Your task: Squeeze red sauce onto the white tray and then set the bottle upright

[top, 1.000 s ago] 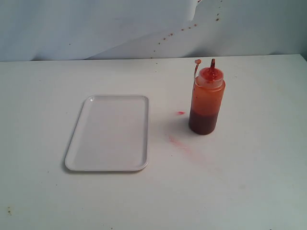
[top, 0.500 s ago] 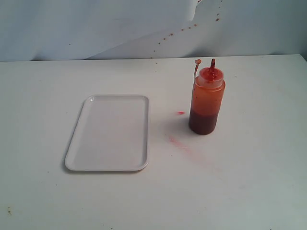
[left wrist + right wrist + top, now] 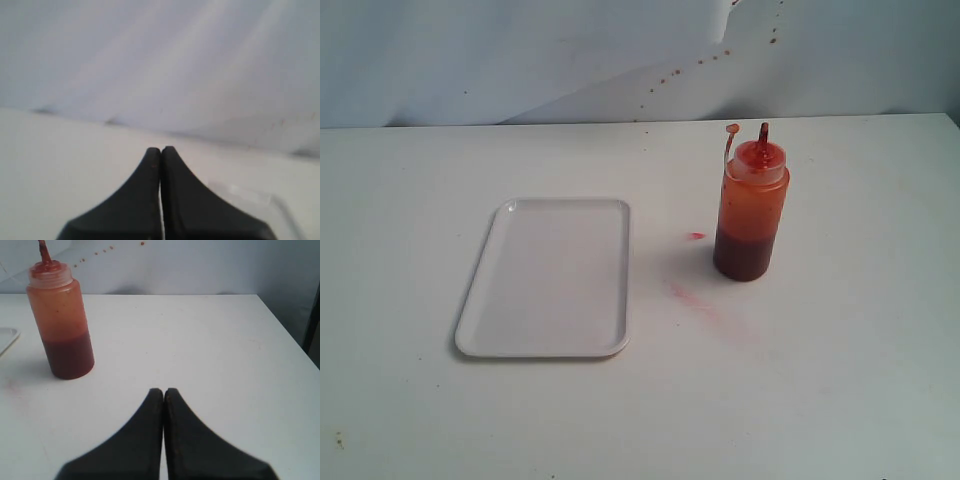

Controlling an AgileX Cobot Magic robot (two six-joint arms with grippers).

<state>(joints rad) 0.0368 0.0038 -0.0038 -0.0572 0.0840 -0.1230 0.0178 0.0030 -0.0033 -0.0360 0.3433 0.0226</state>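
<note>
The bottle point(image 3: 751, 215) stands upright on the worktop point(image 3: 840, 380), red sauce point(image 3: 740, 258) low inside; white tray point(image 3: 480, 300) lies apart to its left; both arms' jaws pressed together on nothing

One squeeze bottle point(image 3: 751, 215), translucent plastic tinted orange-red and paler and cloudier at the shoulder, with a red nozzle point(image 3: 763, 133) and a small red cap point(image 3: 732, 129) on a pale tether; the red sauce point(image 3: 741, 258) inside shows as a dark red band across the lower part. One white tray point(image 3: 550, 280), plain glossy white throughout, and a matt off-white desk point(image 3: 840, 350) carrying a small bright red blob point(image 3: 696, 236) and a faint pinkish smear point(image 3: 695, 300). One backdrop point(image 3: 520, 60), pale grey-blue, dotted with a scattered line of brownish-red specks point(image 3: 665, 80); the left tool point(image 3: 160, 150) and the right tool point(image 3: 163, 391) are both matt black.
</note>
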